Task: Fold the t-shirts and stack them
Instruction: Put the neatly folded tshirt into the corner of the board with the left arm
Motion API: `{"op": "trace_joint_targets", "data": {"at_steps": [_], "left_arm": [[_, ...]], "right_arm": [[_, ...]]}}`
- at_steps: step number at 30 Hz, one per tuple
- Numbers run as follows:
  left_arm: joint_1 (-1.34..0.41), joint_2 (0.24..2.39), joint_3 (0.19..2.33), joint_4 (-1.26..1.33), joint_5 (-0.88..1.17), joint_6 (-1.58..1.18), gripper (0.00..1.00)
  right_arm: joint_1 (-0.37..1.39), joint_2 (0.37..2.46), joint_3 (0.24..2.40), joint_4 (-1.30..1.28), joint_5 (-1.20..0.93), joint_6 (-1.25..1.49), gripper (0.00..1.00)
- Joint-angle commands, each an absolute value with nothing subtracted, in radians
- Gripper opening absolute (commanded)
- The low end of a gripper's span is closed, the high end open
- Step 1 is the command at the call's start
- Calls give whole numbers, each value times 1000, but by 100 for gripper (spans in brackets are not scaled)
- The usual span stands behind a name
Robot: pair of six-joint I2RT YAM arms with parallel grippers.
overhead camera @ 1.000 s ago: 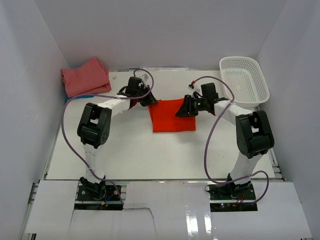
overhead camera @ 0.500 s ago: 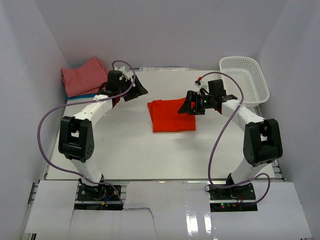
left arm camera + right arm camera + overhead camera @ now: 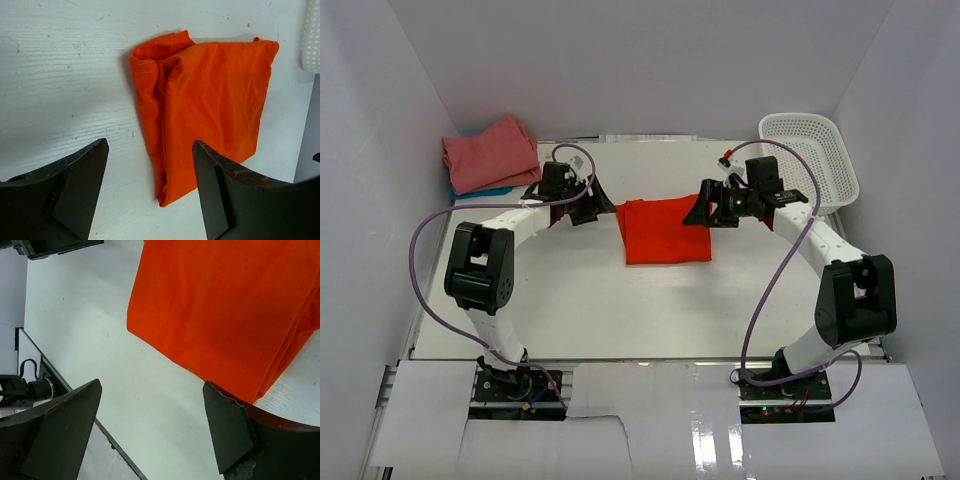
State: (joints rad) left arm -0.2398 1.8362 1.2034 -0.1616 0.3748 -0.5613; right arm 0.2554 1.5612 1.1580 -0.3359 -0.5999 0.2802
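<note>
Peeking beneath the salmon-pink t-shirt (image 3: 490, 152), an edge of the blue t-shirt (image 3: 497, 190).

The orange shirt (image 3: 210, 110) is soft matt cloth, the table (image 3: 60, 75) matt white and faintly grained, the basket (image 3: 808, 160) white plastic mesh.
</note>
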Motion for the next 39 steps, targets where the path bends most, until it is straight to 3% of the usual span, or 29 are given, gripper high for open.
{"op": "trace_joint_targets", "data": {"at_steps": [1,27,34,37,39], "left_arm": [[-253,1856,1187,-94,416,-577,79],[-356,2045,1318,-94,338,-591,77],[-357,2091,1333,-89,325,-600,54],[-357,2105,1342,-80,330,-597,39],[-357,2128,1354,-81,330,-595,36]], "right_arm": [[250,1519,1135,-347,-592,261,88],[227,1489,1045,-342,-606,218,88],[219,1477,1019,-339,-612,209,88],[219,1468,1009,-339,-614,207,88],[218,1463,1003,-339,-617,206,88]]}}
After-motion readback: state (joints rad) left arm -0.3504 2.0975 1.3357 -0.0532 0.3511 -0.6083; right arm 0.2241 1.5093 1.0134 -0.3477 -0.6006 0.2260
